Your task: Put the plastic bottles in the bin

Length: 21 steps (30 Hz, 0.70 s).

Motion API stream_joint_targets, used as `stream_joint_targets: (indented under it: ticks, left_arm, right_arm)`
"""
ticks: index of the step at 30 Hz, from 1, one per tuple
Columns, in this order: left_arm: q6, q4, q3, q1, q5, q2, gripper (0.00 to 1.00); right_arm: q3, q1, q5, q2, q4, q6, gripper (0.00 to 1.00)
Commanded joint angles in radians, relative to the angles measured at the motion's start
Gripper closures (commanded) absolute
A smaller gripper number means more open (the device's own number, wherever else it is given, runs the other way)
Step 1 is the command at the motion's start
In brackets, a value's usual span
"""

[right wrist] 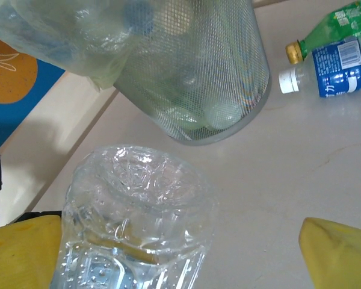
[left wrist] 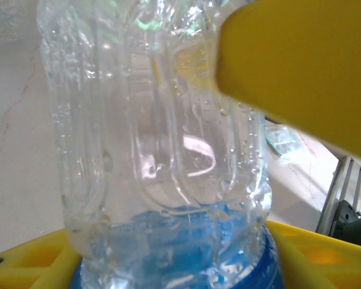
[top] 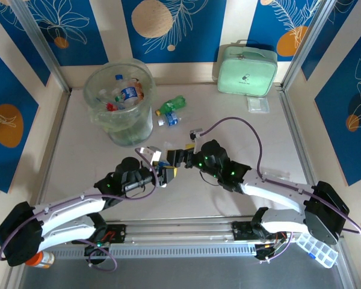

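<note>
Left wrist view: the clear bottle [left wrist: 162, 150] is clamped across its body by the left gripper [left wrist: 240, 180], seemingly for carrying to the bin [right wrist: 198, 78]. Its long axis runs up the frame, with the blue-label end lowermost. The right gripper [right wrist: 186, 253] is spread wide, gripping nothing.

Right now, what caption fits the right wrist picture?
A clear bottle between open yellow fingers; beyond, the mesh bin, a green bottle and a blue-labelled bottle.
</note>
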Motion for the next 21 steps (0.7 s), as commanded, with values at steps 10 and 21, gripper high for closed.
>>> stream_joint_targets:
  ticks: [10,21]
  left_arm:
    - [-0.070,-0.401,0.184,0.005,-0.191,-0.188,0.59]
    - [-0.110,-0.977,0.909,0.100,-0.344,0.091,0.57]
  right_arm:
    - [-0.018,0.011,0.198,-0.033,-0.020,-0.064,0.03]
    - [0.030,0.018,0.256,0.030,-0.082,-0.088,0.03]
